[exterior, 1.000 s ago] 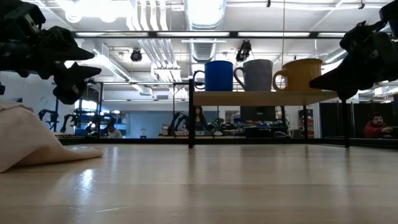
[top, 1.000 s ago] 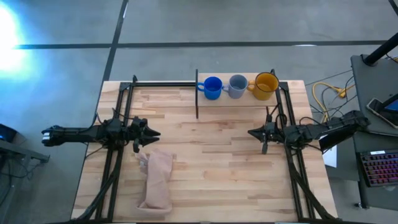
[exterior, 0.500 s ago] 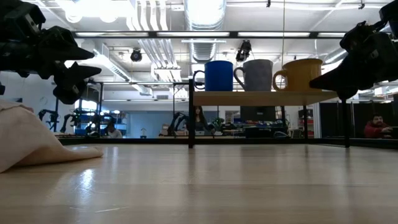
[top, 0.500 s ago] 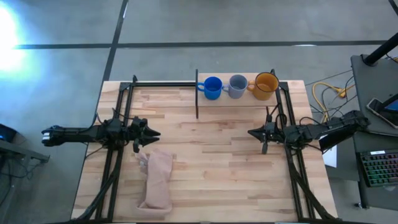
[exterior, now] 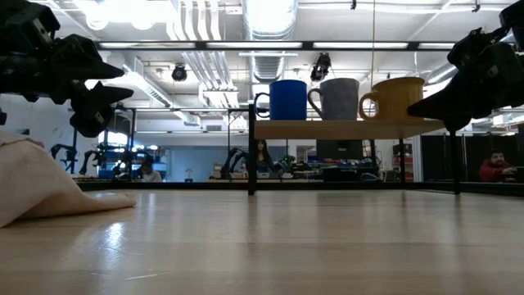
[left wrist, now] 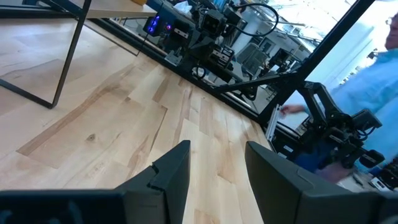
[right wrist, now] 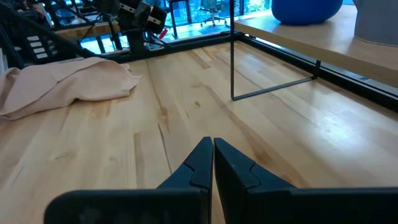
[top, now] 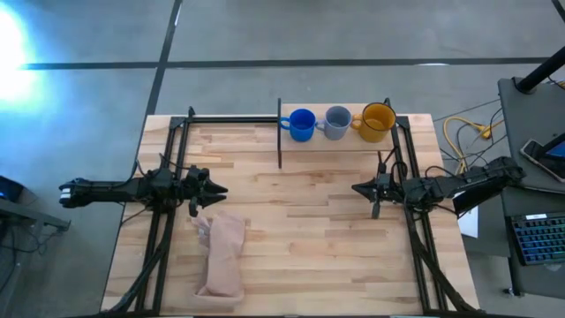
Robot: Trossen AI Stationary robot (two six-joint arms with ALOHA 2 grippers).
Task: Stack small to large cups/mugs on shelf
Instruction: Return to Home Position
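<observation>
Three mugs stand in a row on the shelf (top: 327,145), with both arms drawn back to the sides of the tabletop (top: 300,230).

On the shelf at the far edge, right of centre, we see the small blue mug (top: 302,124) on the left, the grey-blue mug (top: 337,122) in the middle and the larger yellow-orange mug (top: 378,122) on the right. All three are upright with their handles pointing left. Neighbouring mugs stand just beside each other, perhaps touching, though we cannot be sure. The left gripper (top: 216,188) hangs over the left side of the tabletop with its fingers (left wrist: 177,165) parted and holding nothing. It is just far of the pinkish-beige cloth (top: 222,256) that lies near left. The right gripper (top: 357,189) hangs over the right side with its fingers (right wrist: 199,163) pressed together and empty, well apart from the shelf.
</observation>
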